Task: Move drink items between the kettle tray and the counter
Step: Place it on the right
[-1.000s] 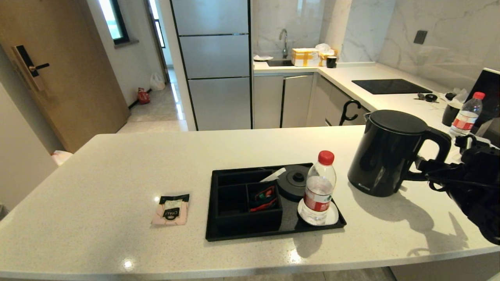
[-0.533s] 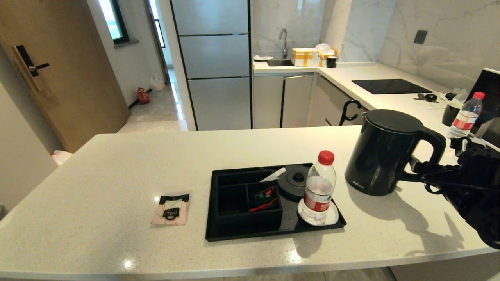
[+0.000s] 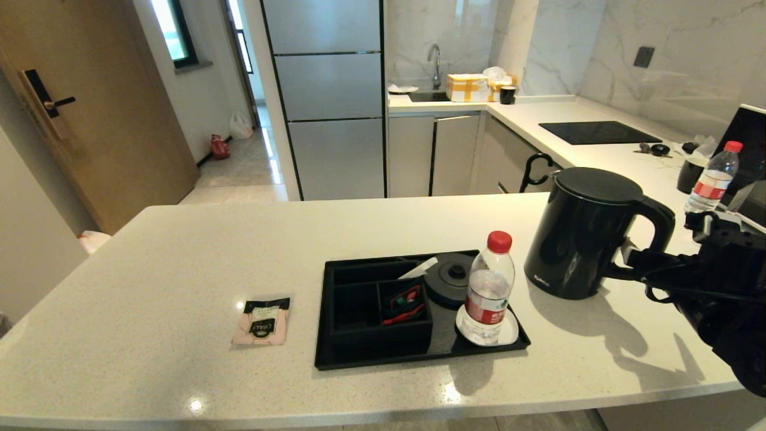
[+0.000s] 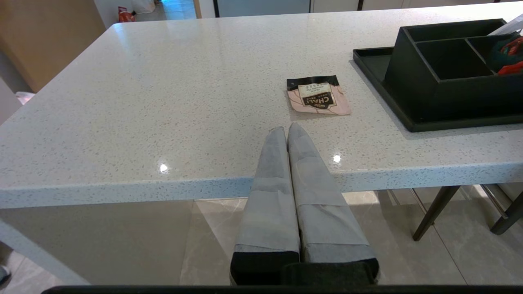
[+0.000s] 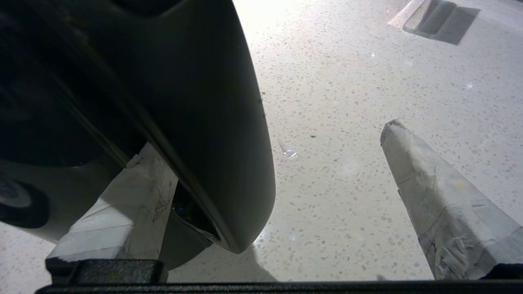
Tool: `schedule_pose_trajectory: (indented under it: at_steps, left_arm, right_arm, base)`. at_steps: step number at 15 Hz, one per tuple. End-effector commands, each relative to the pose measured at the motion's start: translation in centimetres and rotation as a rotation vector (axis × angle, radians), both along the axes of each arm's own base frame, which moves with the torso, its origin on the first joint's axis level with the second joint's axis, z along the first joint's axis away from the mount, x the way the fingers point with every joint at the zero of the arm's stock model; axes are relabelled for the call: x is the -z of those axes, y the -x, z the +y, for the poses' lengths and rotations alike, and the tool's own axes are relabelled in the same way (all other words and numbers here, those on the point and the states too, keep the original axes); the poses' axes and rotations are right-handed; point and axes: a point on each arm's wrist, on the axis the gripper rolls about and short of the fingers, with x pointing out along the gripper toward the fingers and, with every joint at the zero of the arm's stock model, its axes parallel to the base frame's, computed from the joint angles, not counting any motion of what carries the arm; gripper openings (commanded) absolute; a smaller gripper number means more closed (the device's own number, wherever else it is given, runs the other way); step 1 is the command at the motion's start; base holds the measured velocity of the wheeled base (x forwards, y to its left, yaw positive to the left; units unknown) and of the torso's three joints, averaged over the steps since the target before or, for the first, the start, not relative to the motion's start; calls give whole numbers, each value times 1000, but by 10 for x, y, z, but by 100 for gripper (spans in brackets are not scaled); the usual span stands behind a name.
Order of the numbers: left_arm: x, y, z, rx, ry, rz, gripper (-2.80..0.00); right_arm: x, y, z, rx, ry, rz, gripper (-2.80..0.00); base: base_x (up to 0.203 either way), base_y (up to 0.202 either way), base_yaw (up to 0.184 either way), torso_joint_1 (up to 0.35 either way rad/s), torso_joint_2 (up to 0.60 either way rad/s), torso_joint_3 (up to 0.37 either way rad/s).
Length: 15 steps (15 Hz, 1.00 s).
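Observation:
The black kettle (image 3: 583, 233) stands on the counter (image 3: 179, 257) just right of the kettle tray (image 3: 419, 358). My right gripper (image 3: 634, 257) is open at the kettle's loop handle (image 5: 196, 102). One finger (image 5: 135, 192) reaches inside the loop against the handle, and the other finger (image 5: 429, 183) stands well clear of it. The pink sachet (image 3: 262, 321) lies flat on the counter left of the tray. My left gripper (image 4: 287, 128) is shut and empty at the counter's front edge, just short of the sachet (image 4: 318, 94). The round kettle base (image 3: 450, 279) on the tray is bare.
A red-capped water bottle (image 3: 489, 293) stands on the tray's white coaster (image 3: 508, 335). Red and green packets (image 3: 406, 302) fill one tray compartment. Behind the kettle at the far right are another bottle (image 3: 712, 176), a black cup (image 3: 689, 175) and a dark screen (image 3: 748, 137).
The kettle and my right gripper at its handle have shifted a little to the left, towards the tray. The sachet, bottle and tray have not moved.

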Motion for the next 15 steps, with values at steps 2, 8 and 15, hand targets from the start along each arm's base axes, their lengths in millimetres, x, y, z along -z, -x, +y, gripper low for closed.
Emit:
schedule_pose_trajectory:
  at_steps: [2,8,15]
  left_arm:
    - [0,0,0,0,0,1,-280]
    - [0,0,0,0,0,1,-280]
    - [0,0,0,0,0,1,-280]
  right_arm:
    - [0,-5,5,12,13,-10,0]
    - [2,-11,17,66,34,-7,0]
    - [10,-15,28,103,56,14,0]
  base:
    - [0,0,0,0,0,0]
    - [0,0,0,0,0,0]
    - [0,0,0,0,0,0]
